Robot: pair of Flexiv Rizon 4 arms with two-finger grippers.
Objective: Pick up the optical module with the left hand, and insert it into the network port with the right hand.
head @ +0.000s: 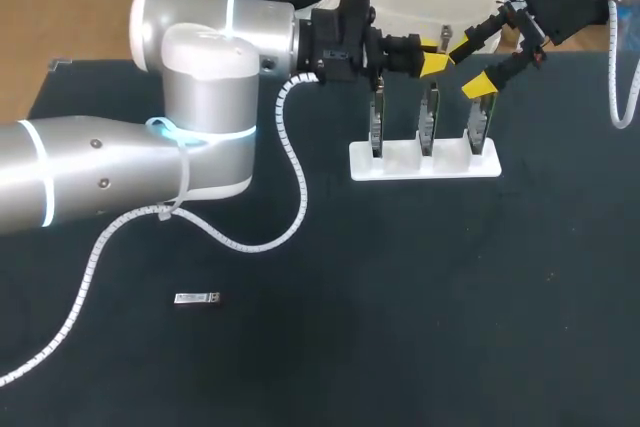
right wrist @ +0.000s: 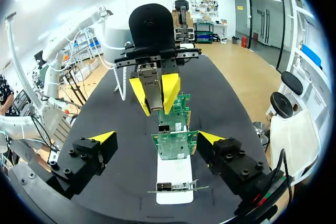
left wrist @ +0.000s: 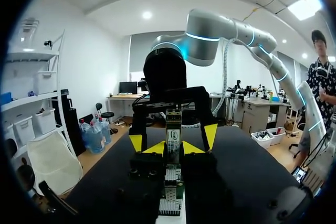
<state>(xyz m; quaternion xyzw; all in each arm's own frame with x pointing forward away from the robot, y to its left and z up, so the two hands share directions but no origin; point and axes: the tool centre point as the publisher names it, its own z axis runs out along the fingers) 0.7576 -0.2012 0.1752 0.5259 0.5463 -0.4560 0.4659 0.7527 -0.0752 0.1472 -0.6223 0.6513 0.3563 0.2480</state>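
My left gripper point(head: 432, 60) hangs above the white rack point(head: 425, 162) and is shut on a metal optical module point(right wrist: 152, 94), which also shows end-on between its yellow tips as the module point(left wrist: 173, 135). Three green network cards point(head: 430, 117) stand upright in the rack. My right gripper point(head: 470, 65) faces the left one from the rack's right end, wide open, with nothing between its fingers. In the right wrist view the gripper point(right wrist: 157, 139) is above the nearest card point(right wrist: 174, 144), and the held module is ahead of it, above the cards.
A second optical module point(head: 197, 298) lies flat on the black table, near the front left. My left arm's white cable point(head: 290, 197) loops over the table's middle.
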